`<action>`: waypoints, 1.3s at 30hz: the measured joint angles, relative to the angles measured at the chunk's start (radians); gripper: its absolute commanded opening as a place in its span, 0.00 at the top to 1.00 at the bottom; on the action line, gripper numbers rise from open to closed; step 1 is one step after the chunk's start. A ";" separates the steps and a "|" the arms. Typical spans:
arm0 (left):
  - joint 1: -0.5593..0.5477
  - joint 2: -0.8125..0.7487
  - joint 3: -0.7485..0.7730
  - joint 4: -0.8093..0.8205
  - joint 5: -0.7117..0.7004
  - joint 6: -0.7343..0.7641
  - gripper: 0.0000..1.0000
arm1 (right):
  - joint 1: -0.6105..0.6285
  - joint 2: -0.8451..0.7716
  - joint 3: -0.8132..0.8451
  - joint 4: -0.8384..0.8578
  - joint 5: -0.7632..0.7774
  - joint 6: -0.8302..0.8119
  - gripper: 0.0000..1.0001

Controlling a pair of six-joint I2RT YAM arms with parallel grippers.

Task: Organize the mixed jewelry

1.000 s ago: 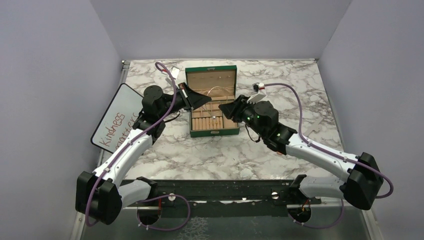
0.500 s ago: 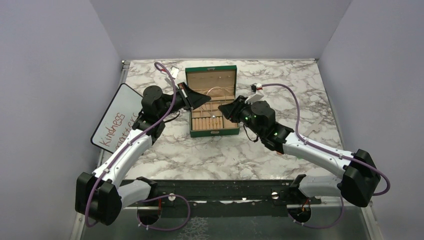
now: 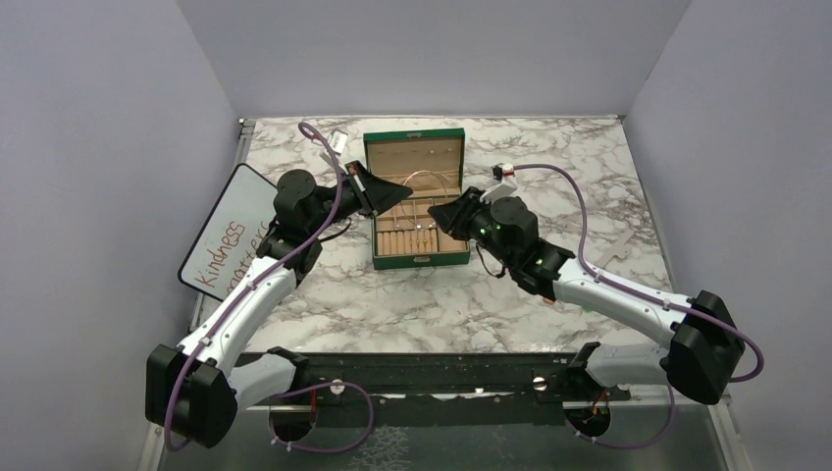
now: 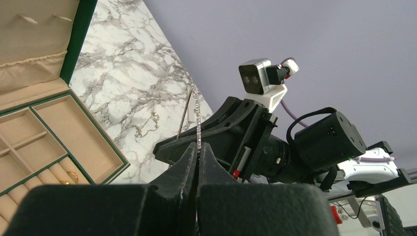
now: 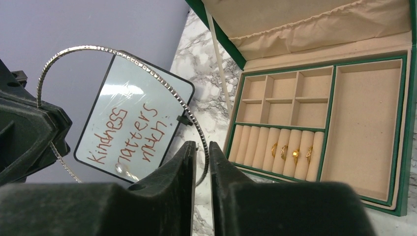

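Marble table (image 3: 412, 314), lavender walls around it. Whiteboard (image 3: 221, 240) with handwriting lies at the table's 9 o'clock. Green box (image 3: 420, 261) sits open at 12 o'clock, lid leaning back. Left gripper (image 4: 198, 151) is over the box's 9 o'clock side, fingers pressed together and pinching the necklace (image 5: 123, 53). Right gripper (image 5: 202, 147) is at the box's 3 o'clock side, fingers nearly together with the chain between them; it looks pinched, but contact is unclear. Necklace arcs in the air between both grippers, above the box. Gold rings (image 5: 290, 151) sit in the ring rolls along the box's 6 o'clock row.
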 measured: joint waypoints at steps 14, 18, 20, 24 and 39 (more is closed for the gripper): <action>-0.003 -0.047 0.000 -0.188 -0.220 0.166 0.12 | 0.000 0.030 0.048 -0.022 0.031 -0.121 0.99; -0.003 -0.111 0.000 -0.304 -0.393 0.283 0.02 | 0.000 0.093 0.108 -0.030 0.031 -0.186 0.99; -0.003 -0.139 0.003 -0.333 -0.446 0.325 0.01 | 0.000 0.138 0.152 -0.034 0.030 -0.226 0.99; -0.003 -0.185 0.021 -0.372 -0.558 0.410 0.01 | 0.000 0.235 0.238 -0.040 0.029 -0.296 0.99; -0.003 -0.235 0.023 -0.403 -0.715 0.536 0.01 | 0.000 0.577 0.527 -0.046 0.145 -0.448 0.99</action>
